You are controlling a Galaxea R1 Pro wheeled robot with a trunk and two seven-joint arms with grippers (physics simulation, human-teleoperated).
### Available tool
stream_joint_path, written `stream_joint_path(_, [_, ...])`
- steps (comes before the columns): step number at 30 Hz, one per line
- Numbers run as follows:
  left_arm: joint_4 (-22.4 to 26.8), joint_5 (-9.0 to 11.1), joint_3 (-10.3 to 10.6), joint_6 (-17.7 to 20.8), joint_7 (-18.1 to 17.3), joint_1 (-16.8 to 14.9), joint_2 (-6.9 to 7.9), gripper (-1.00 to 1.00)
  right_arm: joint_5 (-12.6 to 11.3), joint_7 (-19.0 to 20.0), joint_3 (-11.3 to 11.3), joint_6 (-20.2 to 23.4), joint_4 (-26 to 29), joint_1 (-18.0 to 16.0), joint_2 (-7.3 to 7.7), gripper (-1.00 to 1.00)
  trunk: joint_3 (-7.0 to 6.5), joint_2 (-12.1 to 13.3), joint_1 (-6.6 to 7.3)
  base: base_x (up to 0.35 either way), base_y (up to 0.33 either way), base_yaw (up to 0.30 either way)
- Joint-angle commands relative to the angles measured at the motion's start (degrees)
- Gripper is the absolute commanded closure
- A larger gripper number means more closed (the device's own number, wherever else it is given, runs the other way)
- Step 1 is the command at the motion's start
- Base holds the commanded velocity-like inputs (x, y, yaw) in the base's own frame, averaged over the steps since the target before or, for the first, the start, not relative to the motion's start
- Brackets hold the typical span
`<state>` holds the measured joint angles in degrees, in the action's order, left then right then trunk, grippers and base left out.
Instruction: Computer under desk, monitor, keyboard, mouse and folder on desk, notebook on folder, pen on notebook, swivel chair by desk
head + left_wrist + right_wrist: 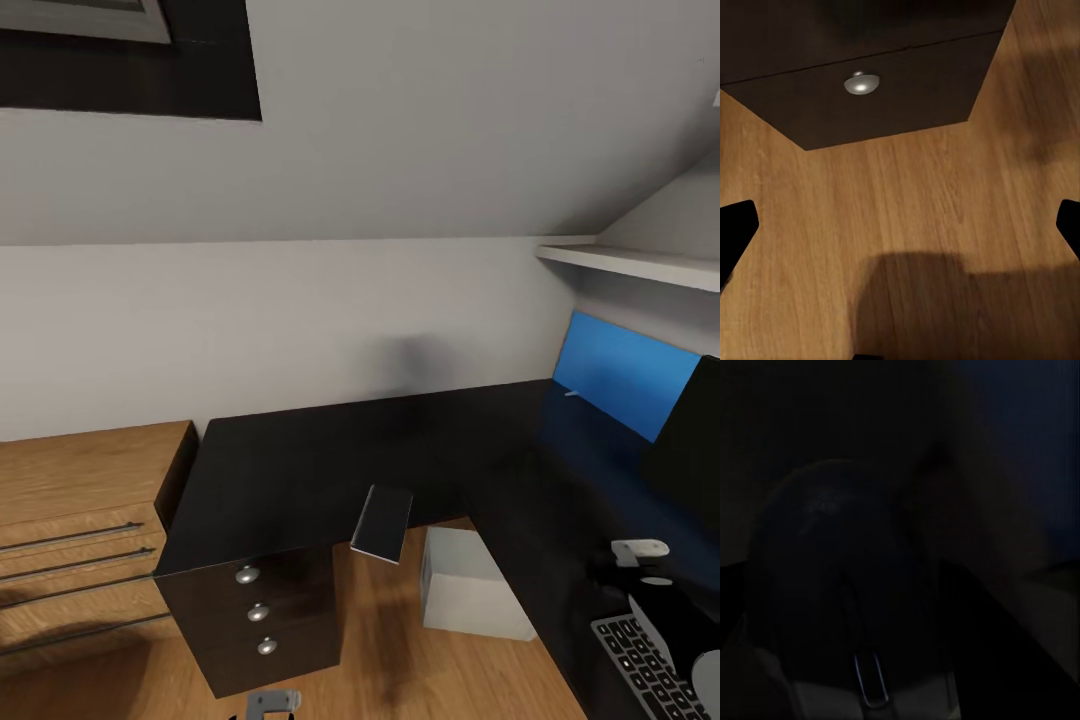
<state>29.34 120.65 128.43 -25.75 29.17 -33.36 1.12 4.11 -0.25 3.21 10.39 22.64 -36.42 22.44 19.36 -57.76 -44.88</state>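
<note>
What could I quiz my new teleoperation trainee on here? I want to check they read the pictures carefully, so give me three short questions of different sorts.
1. True or false: the keyboard lies on the black desk.
2. How many round knobs show on the drawer unit in the head view? A) two B) three C) five
3. Fill in: the white box stands on the wooden ____.

Key: 1 true; 2 B; 3 floor.

Wood dresser (85, 500), wall shelf (640, 262), dark window (130, 55) — wood floor (907, 210), round drawer knob (860, 84)
</note>
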Motion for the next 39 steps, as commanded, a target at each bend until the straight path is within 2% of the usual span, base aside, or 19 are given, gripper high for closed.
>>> stream_joint_path(1, [0.2, 0.3, 0.4, -0.4, 0.2, -0.1, 0.01, -1.00, 0.2, -0.2, 0.2, 0.3, 0.1, -0.2, -0.03, 1.00, 0.07, -0.1, -0.01, 0.000, 0.000, 0.000])
stream_joint_path(18, [0.2, 0.3, 0.4, -0.4, 0.3, -0.1, -0.06, -1.00, 0.8, -0.7, 0.2, 0.6, 0.0, -0.4, -0.03, 1.00, 0.07, -0.1, -0.01, 0.000, 0.000, 0.000])
stream_joint_path(19, [0.2, 0.3, 0.4, -0.4, 0.3, -0.1, -0.06, -1.00, 1.1, -0.7, 0.2, 0.6, 0.0, -0.4, -0.03, -1.00, 0.07, -0.1, -0.01, 0.000, 0.000, 0.000])
stream_joint_path(35, [0.2, 0.3, 0.4, -0.4, 0.3, -0.1, -0.06, -1.00, 1.4, -0.7, 0.3, 0.2, 0.0, -0.4, -0.08, -1.00, 0.07, -0.1, -0.01, 0.000, 0.000, 0.000])
stream_joint_path(39, [0.2, 0.4, 0.4, -0.4, 0.3, -0.1, -0.06, -1.00, 1.3, -0.6, 0.3, -2.1, 0.5, -0.4, -0.11, -1.00, 0.07, -0.1, -0.01, 0.000, 0.000, 0.000])
